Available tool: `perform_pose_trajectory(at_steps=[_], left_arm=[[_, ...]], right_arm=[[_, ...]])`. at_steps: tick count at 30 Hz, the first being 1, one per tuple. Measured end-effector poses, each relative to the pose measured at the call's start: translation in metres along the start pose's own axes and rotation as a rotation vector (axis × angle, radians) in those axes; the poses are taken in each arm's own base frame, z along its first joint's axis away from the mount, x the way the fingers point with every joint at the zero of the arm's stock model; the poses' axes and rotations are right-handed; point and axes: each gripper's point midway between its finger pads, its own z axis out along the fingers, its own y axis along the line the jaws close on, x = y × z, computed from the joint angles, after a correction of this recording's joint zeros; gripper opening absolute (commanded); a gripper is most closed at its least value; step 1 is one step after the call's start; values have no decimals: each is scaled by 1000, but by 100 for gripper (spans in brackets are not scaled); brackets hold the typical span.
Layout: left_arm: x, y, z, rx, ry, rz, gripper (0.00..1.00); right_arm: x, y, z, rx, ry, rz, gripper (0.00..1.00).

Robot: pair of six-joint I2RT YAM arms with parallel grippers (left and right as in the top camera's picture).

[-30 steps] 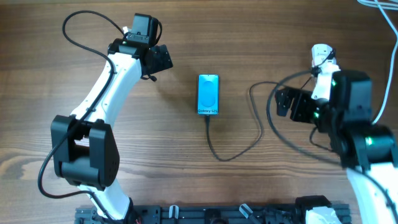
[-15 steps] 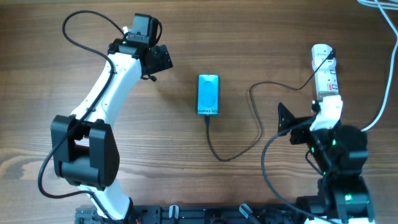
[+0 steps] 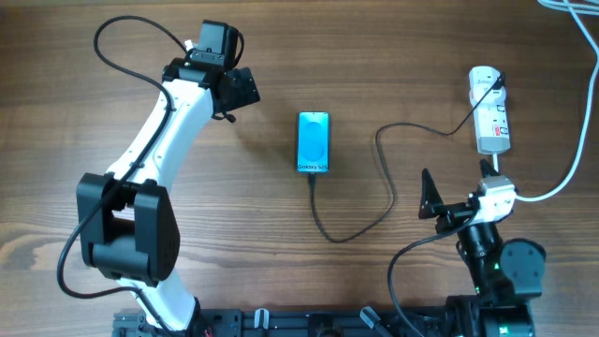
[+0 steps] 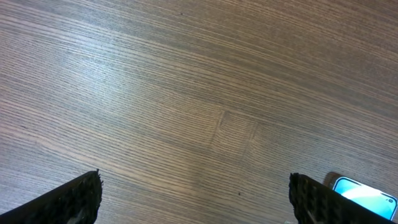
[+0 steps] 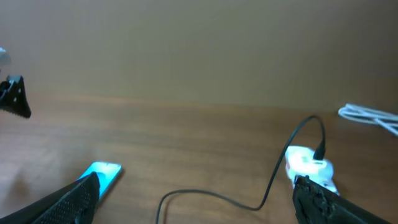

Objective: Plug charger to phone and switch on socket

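Overhead view: phone (image 3: 314, 142) flat in the middle of the counter (image 3: 281, 271), screen lit blue. Thin black charger (image 3: 313, 198) touching its near end, curling right to the white socket (image 3: 489, 110). Left gripper (image 4: 196, 199) wide open over bare wood beside the phone. Right gripper (image 5: 199, 202) wide open too, near the socket, holding nothing.

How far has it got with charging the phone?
The charger looks plugged into the phone, its other end at the socket. Nothing is in hand: the left claw and right claw are open, empty. The switch's state is too small to read.
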Motion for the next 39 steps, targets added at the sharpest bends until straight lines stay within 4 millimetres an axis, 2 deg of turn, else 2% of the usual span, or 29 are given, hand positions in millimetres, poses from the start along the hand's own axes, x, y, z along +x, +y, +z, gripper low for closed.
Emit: perform_pose_trajectory(at_steps=[4, 18, 24, 28, 31, 39], left_arm=[[0, 0, 0, 0, 0, 0, 100], [0, 0, 0, 0, 0, 0, 100], [0, 0, 0, 0, 0, 0, 100], [0, 0, 0, 0, 0, 0, 100], [0, 0, 0, 0, 0, 0, 100], [0, 0, 0, 0, 0, 0, 100]], right_arm=[[-5, -2, -3, 14, -68, -17, 100], [3, -11, -2, 55, -163, -34, 100], [16, -13, 1, 60, -138, -39, 100], [38, -17, 2, 74, -51, -39, 100], [39, -25, 1, 106, -45, -38, 100], [40, -26, 1, 113, -43, -44, 100]])
